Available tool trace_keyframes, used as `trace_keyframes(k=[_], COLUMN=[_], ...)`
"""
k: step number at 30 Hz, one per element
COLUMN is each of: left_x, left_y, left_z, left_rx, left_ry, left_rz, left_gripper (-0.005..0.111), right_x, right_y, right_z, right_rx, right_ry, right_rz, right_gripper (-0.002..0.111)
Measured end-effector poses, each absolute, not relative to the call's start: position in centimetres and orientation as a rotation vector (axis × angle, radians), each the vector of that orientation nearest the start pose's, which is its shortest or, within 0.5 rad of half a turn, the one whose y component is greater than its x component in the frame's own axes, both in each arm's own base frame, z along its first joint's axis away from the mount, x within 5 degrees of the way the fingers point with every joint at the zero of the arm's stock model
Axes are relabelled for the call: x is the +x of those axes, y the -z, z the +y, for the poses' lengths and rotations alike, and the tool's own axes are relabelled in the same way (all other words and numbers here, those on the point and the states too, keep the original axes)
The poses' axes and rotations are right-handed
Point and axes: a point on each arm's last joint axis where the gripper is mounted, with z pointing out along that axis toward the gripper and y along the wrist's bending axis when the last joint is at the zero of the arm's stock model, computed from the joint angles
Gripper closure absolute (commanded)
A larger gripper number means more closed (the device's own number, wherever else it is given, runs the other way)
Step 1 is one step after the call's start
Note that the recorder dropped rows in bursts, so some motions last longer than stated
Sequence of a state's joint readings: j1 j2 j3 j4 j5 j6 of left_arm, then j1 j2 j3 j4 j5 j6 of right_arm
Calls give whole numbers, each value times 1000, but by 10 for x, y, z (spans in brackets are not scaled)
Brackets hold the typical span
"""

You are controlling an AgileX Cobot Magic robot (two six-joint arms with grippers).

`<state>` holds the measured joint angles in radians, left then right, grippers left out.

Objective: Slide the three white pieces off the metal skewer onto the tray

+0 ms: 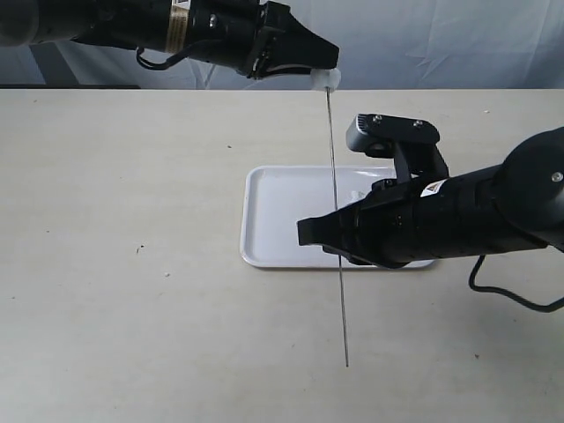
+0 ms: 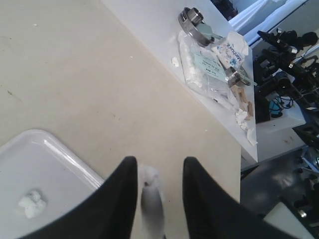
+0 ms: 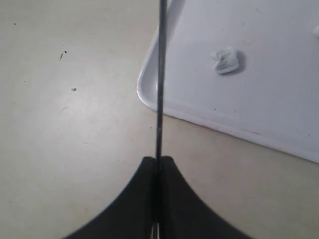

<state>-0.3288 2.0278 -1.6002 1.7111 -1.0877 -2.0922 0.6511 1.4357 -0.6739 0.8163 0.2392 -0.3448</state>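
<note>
The metal skewer (image 1: 335,203) slants over the tray (image 1: 273,220), and my right gripper (image 1: 310,233) is shut on its lower half. In the right wrist view the skewer (image 3: 160,74) rises out from between the closed fingertips (image 3: 149,172). At its upper end sits one white piece (image 1: 325,81), between the spread fingers of my open left gripper (image 1: 330,72). In the left wrist view that piece (image 2: 149,180) lies close to one finger (image 2: 124,194), with a gap to the other. A second white piece (image 3: 226,60) (image 2: 32,204) lies on the tray (image 3: 279,104) (image 2: 60,154). A bit of a third (image 3: 316,30) shows at the frame edge.
Beyond the table edge, a side table holds a plastic bag of white lumps (image 2: 207,64), a metal ring (image 2: 195,21) and scattered crumbs (image 2: 244,117). The skewer's lower tip (image 1: 346,363) hangs over bare beige tabletop in front of the tray.
</note>
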Motion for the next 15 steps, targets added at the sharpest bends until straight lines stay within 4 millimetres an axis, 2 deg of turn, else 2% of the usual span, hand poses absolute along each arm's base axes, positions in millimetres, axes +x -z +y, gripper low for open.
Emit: trace_keyframes(k=[6, 15], left_x=[391, 389], left_y=[-273, -271], left_z=[-206, -205], left_rx=[767, 802], left_ry=[1513, 1494], left_rz=[2018, 2035], left_gripper=[75, 75], right_x=[205, 206], right_y=[-202, -203], right_z=[176, 176], right_rx=[-327, -313], right_ry=[-693, -687], right_rz=[2499, 2485], right_gripper=[109, 109])
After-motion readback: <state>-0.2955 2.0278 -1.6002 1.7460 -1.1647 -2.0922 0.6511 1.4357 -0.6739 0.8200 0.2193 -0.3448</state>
